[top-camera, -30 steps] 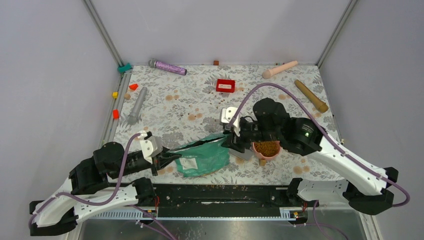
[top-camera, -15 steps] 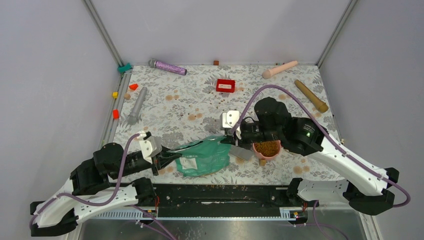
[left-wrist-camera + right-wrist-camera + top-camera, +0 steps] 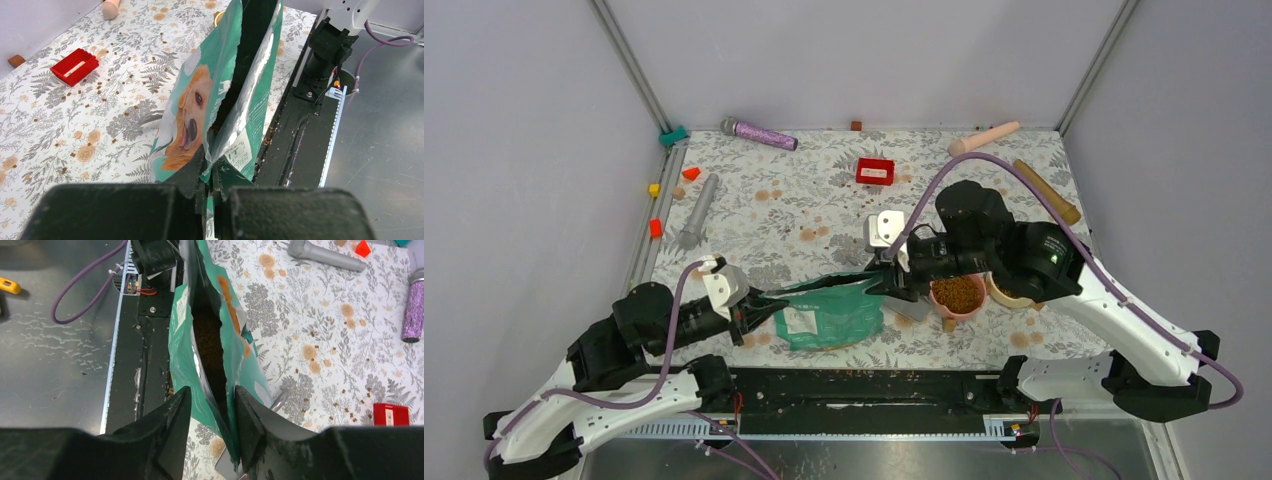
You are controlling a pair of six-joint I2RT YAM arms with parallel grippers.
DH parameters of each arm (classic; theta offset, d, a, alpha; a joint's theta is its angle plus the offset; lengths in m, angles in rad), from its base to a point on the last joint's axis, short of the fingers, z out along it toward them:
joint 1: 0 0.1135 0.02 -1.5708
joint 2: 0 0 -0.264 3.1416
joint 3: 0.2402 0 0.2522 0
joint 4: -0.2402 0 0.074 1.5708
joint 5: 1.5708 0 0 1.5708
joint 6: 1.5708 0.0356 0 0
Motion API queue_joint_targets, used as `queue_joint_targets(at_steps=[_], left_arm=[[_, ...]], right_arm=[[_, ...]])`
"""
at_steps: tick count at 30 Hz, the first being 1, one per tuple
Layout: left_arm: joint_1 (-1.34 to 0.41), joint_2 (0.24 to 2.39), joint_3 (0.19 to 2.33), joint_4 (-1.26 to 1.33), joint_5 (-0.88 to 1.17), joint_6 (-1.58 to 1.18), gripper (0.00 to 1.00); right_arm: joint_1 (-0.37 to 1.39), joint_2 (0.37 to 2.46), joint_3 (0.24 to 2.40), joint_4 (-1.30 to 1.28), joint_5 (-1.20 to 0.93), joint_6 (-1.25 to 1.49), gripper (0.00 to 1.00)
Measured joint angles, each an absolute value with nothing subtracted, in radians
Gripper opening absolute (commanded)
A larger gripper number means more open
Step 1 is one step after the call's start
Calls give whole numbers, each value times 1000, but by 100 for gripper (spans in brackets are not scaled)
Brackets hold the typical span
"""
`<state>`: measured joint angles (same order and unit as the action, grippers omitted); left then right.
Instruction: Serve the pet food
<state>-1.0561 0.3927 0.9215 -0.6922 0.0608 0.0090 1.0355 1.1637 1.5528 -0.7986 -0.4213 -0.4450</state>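
Note:
The teal-and-white pet food bag [image 3: 829,315] with the dog's face [image 3: 187,117] stands on its side near the table's front edge, its mouth open. Brown kibble [image 3: 207,337] shows inside it. My left gripper [image 3: 752,312] is shut on the bag's left end [image 3: 216,172]. My right gripper [image 3: 887,282] is open, its jaws astride the bag's right end [image 3: 212,412], the left finger [image 3: 172,420] apart from the foil. The pink bowl [image 3: 957,296] holds kibble just right of the bag. The grey scoop [image 3: 911,308] lies between bag and bowl.
A yellow bowl [image 3: 1007,292] sits partly under the right arm. A red box [image 3: 875,171], a purple microphone [image 3: 759,133], a grey one [image 3: 697,210], a pink one [image 3: 984,138] and a brown one [image 3: 1046,192] lie further back. Loose kibble [image 3: 107,87] dots the cloth. The black rail [image 3: 864,385] runs along the front edge.
My right gripper has moved up a little at the bag's right end, and the arm shifted right, uncovering part of the yellow bowl. The bag's mouth now stands wider. The left gripper keeps its hold.

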Motion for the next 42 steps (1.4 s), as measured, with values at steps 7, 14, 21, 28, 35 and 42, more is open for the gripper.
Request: queue_joint_targets(at_steps=[7, 14, 21, 28, 35, 42], left_arm=[[-1040, 395, 921, -690, 77, 7, 0], [-1031, 398, 922, -690, 98, -7, 30], [-1024, 434, 961, -651, 140, -33, 61], [-1024, 515, 989, -638, 187, -34, 31], [-1019, 573, 1016, -643, 195, -57, 0], [-1029, 544, 1016, -646, 11, -154, 0]], right_arm=[[1050, 1231, 1634, -857, -428, -452, 38], [1058, 1272, 1678, -936, -424, -498, 0], [1064, 1283, 1696, -950, -385, -447, 0], [1066, 1283, 1697, -948, -353, -398, 0], [1073, 1283, 1699, -946, -278, -360, 0], [1113, 1291, 1700, -884, -83, -292, 0]])
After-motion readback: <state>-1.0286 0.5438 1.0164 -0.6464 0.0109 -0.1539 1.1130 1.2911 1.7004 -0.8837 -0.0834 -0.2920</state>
